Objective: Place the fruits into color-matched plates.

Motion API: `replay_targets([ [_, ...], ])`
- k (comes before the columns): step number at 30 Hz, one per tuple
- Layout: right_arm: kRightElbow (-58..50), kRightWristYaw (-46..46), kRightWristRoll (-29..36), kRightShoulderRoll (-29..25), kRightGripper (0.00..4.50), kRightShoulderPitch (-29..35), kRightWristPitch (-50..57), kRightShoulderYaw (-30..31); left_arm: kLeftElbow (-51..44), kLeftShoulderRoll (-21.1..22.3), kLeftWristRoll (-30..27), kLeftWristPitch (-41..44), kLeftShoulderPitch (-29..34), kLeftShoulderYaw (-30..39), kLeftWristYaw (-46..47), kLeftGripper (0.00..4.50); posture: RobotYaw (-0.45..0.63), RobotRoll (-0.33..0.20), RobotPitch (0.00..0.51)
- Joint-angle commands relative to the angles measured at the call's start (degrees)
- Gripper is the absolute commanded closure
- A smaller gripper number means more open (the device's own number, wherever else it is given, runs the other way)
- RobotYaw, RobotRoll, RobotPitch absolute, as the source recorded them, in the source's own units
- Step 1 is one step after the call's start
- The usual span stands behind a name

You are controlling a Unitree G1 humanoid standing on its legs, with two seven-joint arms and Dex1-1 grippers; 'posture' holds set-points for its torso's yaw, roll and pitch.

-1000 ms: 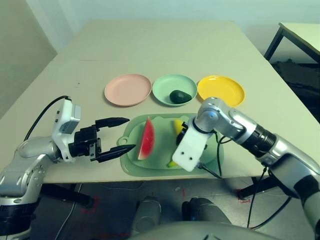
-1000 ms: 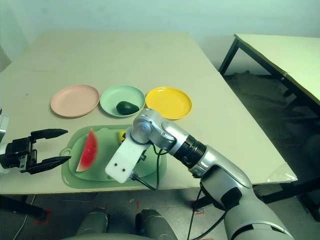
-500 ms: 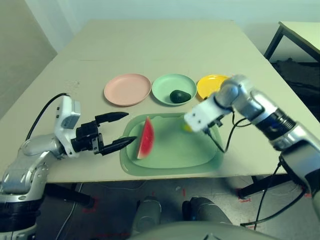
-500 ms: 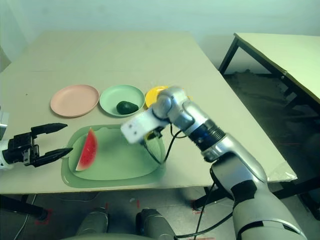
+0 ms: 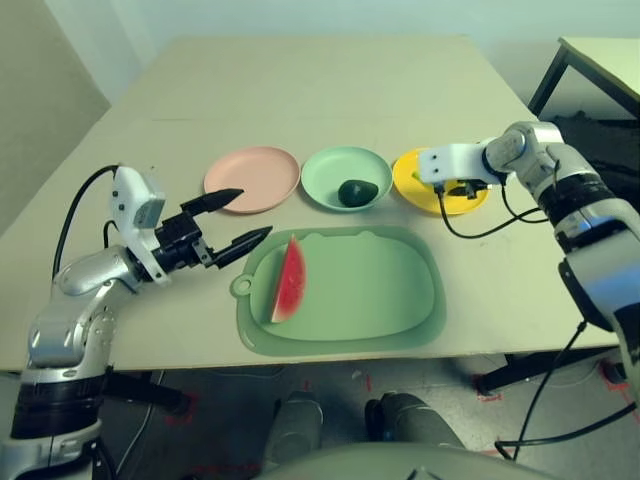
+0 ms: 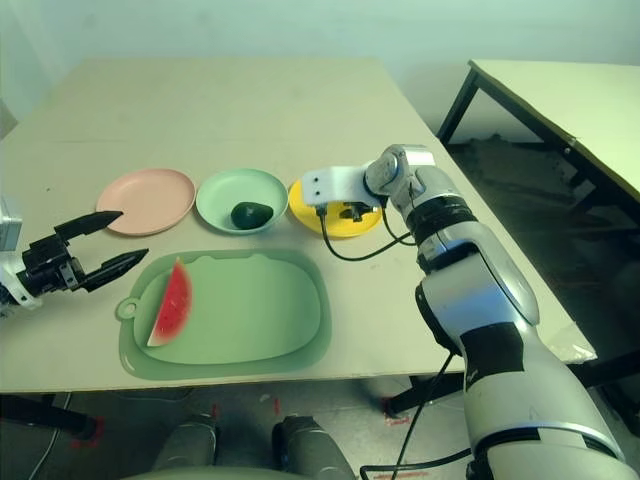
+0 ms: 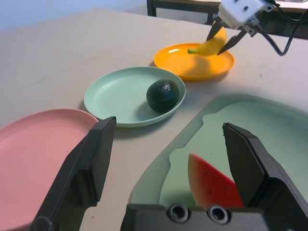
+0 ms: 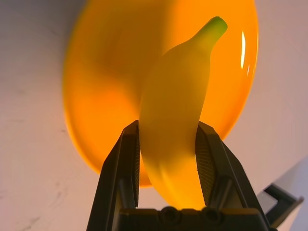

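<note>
Over the yellow plate (image 8: 106,91), the banana (image 8: 171,110) is clamped in the right gripper (image 8: 168,125). Its two fingers press on opposite long sides of the fruit. The green stem end points away from the gripper's base, toward the side where the green plate (image 5: 325,165) lies. The long axis of the banana therefore runs lengthwise between the fingers, not across them. In the right wrist view, the stem half lies against the yellow interior, while the blunt end reaches past the rim on the gripper's side.

The governing relation for the release is banana to rim. The banana appears raised, with a shadow on the plate below it; the exact clearance cannot be determined. Before opening, the right arm would best shift the fruit a little further along its own axis, stem first, then lower it. Caution: if released as it lies, the blunt end may catch the rim and tip the fruit outward.

The right arm is the nearer one for this operation. The left gripper (image 5: 255,211) stands empty, fingers spread, beside the watermelon (image 5: 289,282) on the green mat (image 5: 370,280). That fruit is due for the pink plate (image 5: 250,175). The avocado (image 5: 357,193) rests in the green plate and requires no action.
</note>
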Motion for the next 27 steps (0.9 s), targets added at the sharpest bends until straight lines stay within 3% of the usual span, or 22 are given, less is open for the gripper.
replay_targets([
  [1, 3.5, -4.1, -0.9, 1.1, 2.86, -0.4, -0.9, -1.0, -0.5, 0.1, 1.1, 0.1, 0.7, -1.1, 0.0, 0.00, 0.08, 0.000, 0.101],
  [15, 5.7, -8.3, -1.6, 3.9, 2.86, 0.5, -2.4, -1.8, -2.6, -0.1, 0.6, 0.5, 1.9, -0.7, 0.4, 0.00, 0.09, 0.000, 0.105],
  [23, 5.8, -9.0, -1.8, 3.8, 0.15, 0.6, -2.7, -1.8, -2.7, 0.2, 0.4, 0.6, 2.0, -0.6, 0.0, 0.00, 0.09, 0.000, 0.104],
  [27, 5.6, -8.3, -1.7, 3.0, 0.05, 0.1, -3.0, -2.1, -2.2, 0.3, 0.6, 0.3, 1.7, -0.8, -0.3, 0.00, 0.09, 0.000, 0.100],
])
